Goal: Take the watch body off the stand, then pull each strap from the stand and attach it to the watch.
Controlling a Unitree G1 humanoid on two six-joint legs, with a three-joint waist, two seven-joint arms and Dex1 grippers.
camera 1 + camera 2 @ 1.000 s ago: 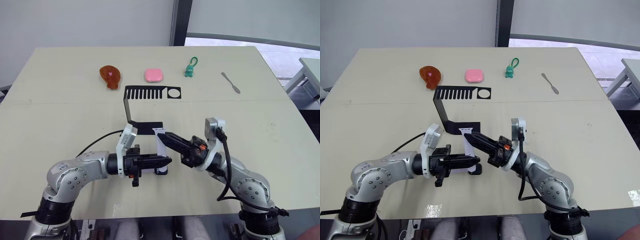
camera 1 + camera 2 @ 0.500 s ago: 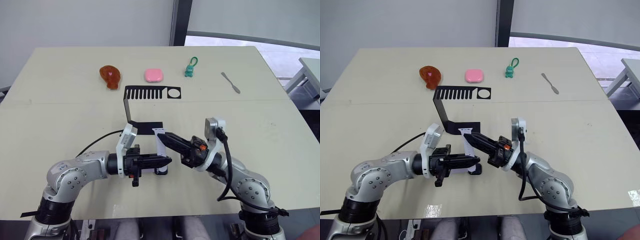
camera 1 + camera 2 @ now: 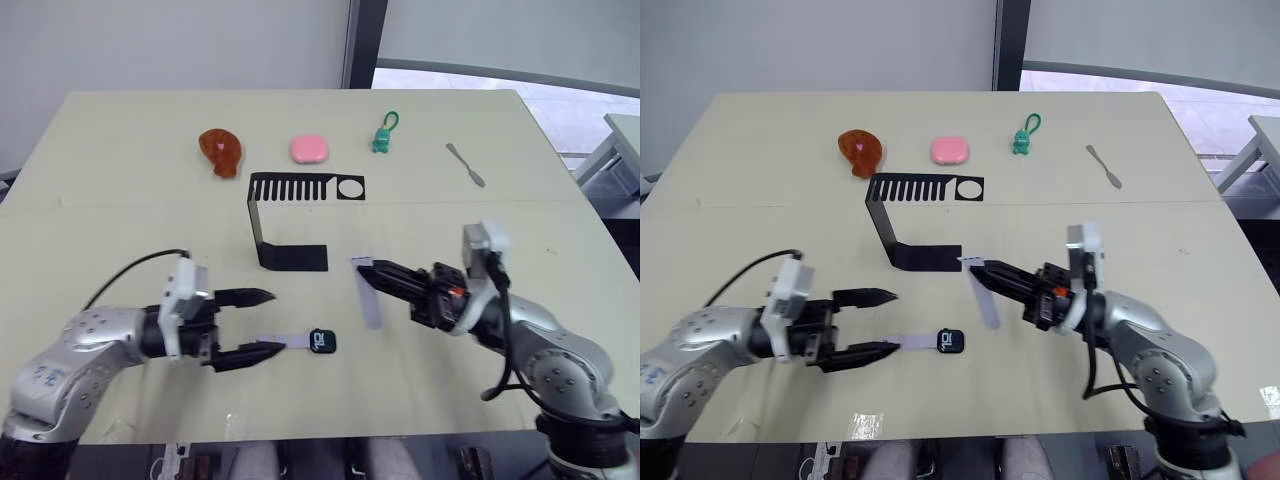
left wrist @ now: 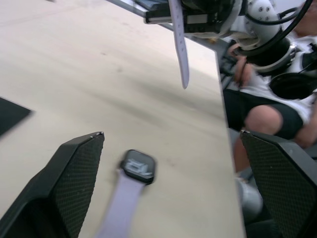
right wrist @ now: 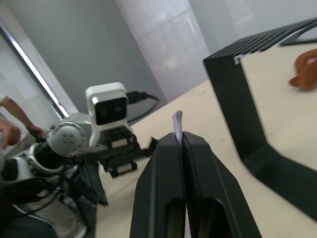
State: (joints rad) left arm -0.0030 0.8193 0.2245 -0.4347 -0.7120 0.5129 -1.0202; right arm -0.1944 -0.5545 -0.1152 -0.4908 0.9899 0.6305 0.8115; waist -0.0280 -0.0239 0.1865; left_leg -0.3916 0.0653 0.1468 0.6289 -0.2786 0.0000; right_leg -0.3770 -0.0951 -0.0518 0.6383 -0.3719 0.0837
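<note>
The watch body (image 3: 322, 341) lies flat on the table near the front, with one pale strap (image 3: 290, 342) running from its left side. My left gripper (image 3: 277, 321) is open just left of it, the strap's free end by its lower finger, holding nothing. The left wrist view shows the watch body (image 4: 138, 166) and that strap (image 4: 121, 203) between the spread fingers (image 4: 74, 173). My right gripper (image 3: 372, 270) is shut on the second strap (image 3: 370, 300), which hangs down above the table to the right of the stand (image 3: 290, 257). The stand's comb-slotted top bar (image 3: 305, 187) is bare.
Along the far side sit a brown drumstick-shaped toy (image 3: 220, 152), a pink oval object (image 3: 307, 149), a green keychain figure (image 3: 382, 138) and a grey metal tool (image 3: 464, 164). The table's front edge is close in front of the watch.
My left gripper has opened, let go of the watch with its strap, and drawn back to the left. My right gripper has moved right, carrying the second strap away from the watch.
</note>
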